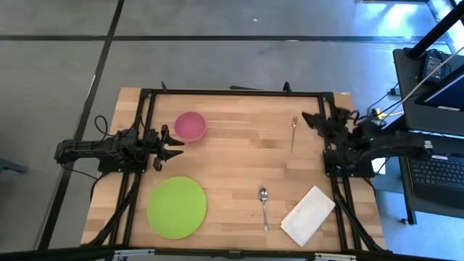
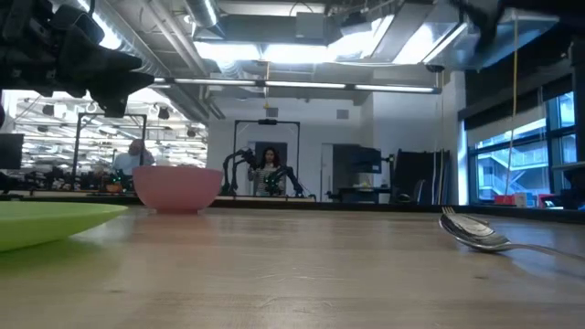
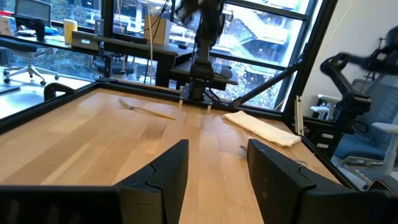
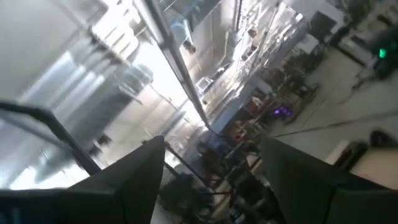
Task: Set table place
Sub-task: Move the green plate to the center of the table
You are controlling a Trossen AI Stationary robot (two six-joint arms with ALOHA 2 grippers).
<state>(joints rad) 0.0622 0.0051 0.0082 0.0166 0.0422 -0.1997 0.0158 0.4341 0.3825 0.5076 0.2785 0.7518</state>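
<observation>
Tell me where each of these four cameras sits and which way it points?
High view: above the table, looking straight down; both arms show, left end effector and right end effector at opposite edges.
Low view: at tabletop height, looking level past the pink bowl and spoon into the room.
Left wrist view: on the left arm, facing across the table between its own open fingers.
Right wrist view: on the right arm, tilted up at the ceiling.
Shared: the fork shows from above and from the left wrist.
</observation>
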